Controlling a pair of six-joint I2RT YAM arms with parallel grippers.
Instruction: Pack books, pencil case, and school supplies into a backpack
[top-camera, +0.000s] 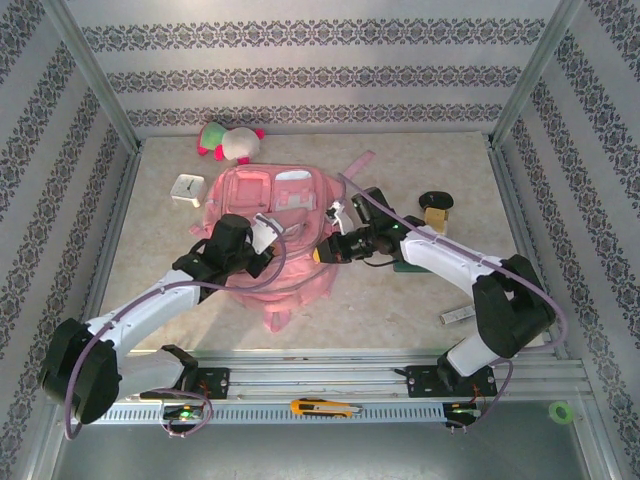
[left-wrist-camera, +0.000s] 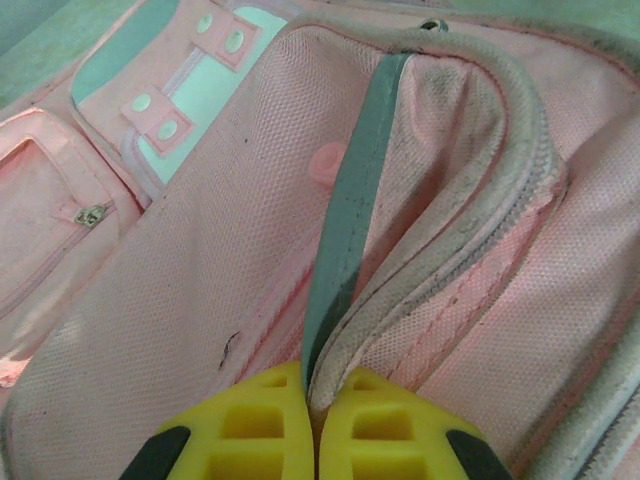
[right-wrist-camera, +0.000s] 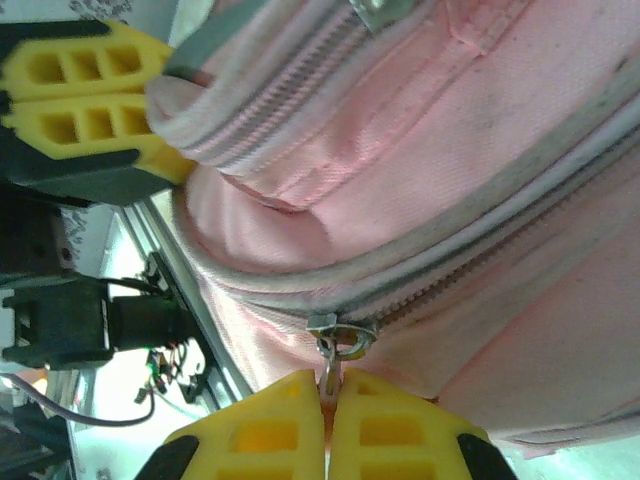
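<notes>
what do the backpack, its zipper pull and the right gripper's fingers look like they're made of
backpack: woven synthetic cloth, perhaps nylon or polyester, matte; fine grid weave shows.
zipper pull: likely metal, silvery with bright glints.
right gripper fingers: seemingly moulded plastic or rubber, matte yellow, with hollow cells.

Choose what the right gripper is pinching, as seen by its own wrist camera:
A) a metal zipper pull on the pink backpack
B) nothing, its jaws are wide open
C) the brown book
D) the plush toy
A: in the right wrist view, the right gripper is shut on the metal zipper pull hanging from a zip of the backpack.
</notes>
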